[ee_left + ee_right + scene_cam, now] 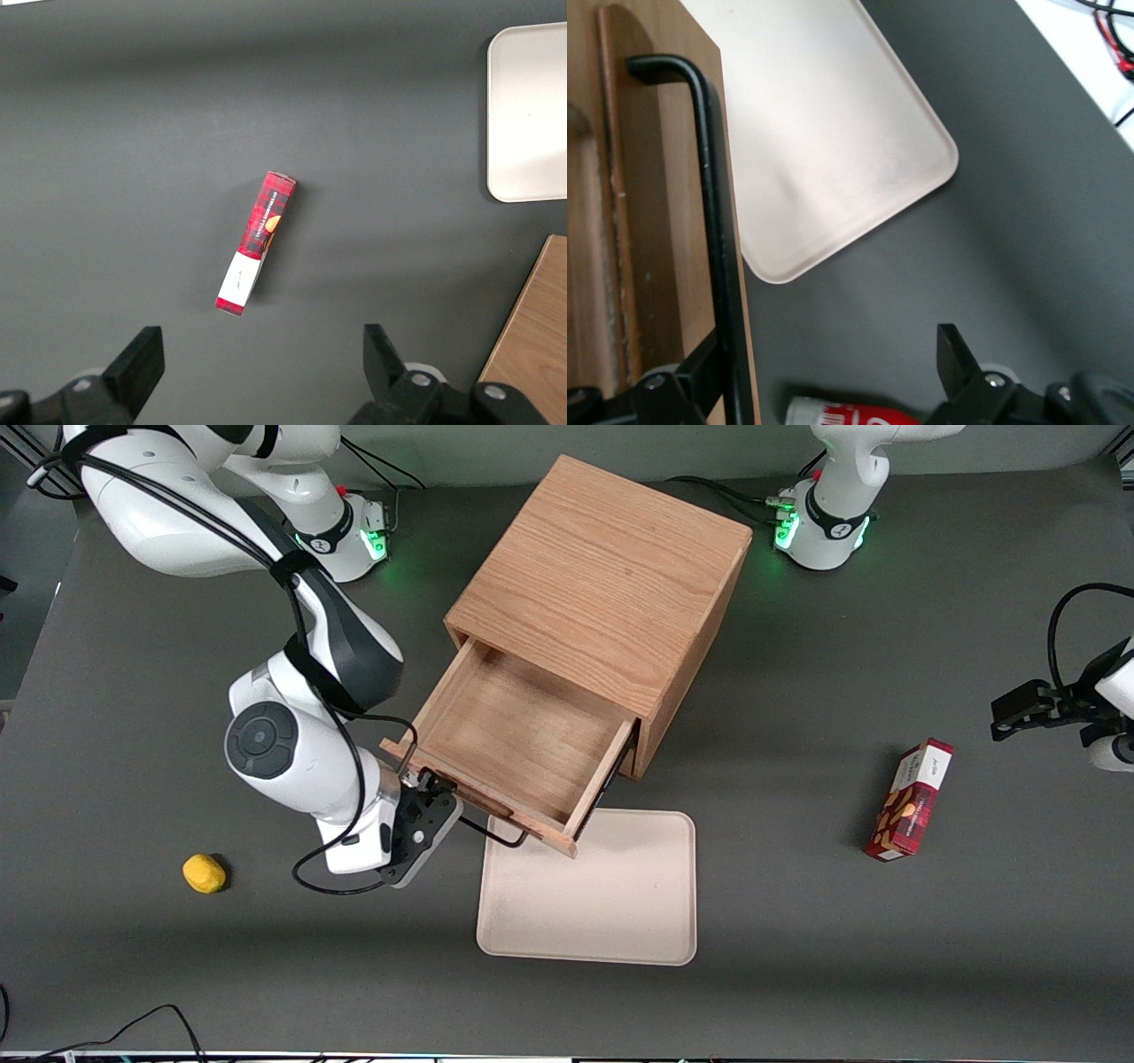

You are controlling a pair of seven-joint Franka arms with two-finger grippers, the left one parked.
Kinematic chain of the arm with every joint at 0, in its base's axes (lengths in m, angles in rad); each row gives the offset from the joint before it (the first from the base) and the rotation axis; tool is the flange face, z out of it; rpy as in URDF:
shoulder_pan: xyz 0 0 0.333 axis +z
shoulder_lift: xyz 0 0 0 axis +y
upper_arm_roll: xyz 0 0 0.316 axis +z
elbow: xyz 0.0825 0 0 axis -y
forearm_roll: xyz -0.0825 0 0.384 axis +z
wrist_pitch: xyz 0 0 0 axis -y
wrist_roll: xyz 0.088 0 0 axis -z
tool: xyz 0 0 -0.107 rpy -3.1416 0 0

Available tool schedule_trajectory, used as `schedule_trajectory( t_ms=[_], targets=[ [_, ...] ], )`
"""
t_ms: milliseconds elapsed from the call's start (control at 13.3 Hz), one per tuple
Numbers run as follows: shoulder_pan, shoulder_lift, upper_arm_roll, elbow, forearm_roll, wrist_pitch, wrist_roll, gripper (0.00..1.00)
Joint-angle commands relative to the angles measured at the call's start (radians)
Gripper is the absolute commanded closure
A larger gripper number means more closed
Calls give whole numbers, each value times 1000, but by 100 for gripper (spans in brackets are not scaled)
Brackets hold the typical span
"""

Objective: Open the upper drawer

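The upper drawer (523,726) of the oak cabinet (602,576) stands pulled far out, and its plain wood interior is bare. Its thin black wire handle (496,837) runs along the drawer front, which faces the front camera. My right gripper (434,804) is at the handle's end toward the working arm, close against the drawer front. In the right wrist view the gripper (828,341) is open wide. The handle (713,221) passes just inside one finger (700,372), and the other finger (952,354) is well apart from it. The lower drawer is hidden under the upper one.
A beige tray (620,903) lies on the table, partly under the drawer front; it also shows in the wrist views (833,133) (532,106). A yellow object (204,872) lies toward the working arm's end. A red snack box (911,802) (257,243) lies toward the parked arm's end.
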Motion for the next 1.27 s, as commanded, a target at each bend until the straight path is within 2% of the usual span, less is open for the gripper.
schedule_trajectory(
  t_ms=[0, 150, 375, 675, 975, 1050, 1200],
  targets=[
    [-13, 7, -30, 34, 47, 8, -45, 0],
    [-14, 7, -38, 42, 55, 8, -62, 0],
    [-20, 9, -75, 57, 121, 8, -113, 0],
    [-22, -25, -84, 75, 138, -11, -110, 0],
    [-9, -216, -258, 20, 142, -11, -110, 0],
    [-28, -264, -291, -36, 168, 9, -110, 0],
    [-52, -386, -348, -140, 285, 3, -104, 0]
  ],
)
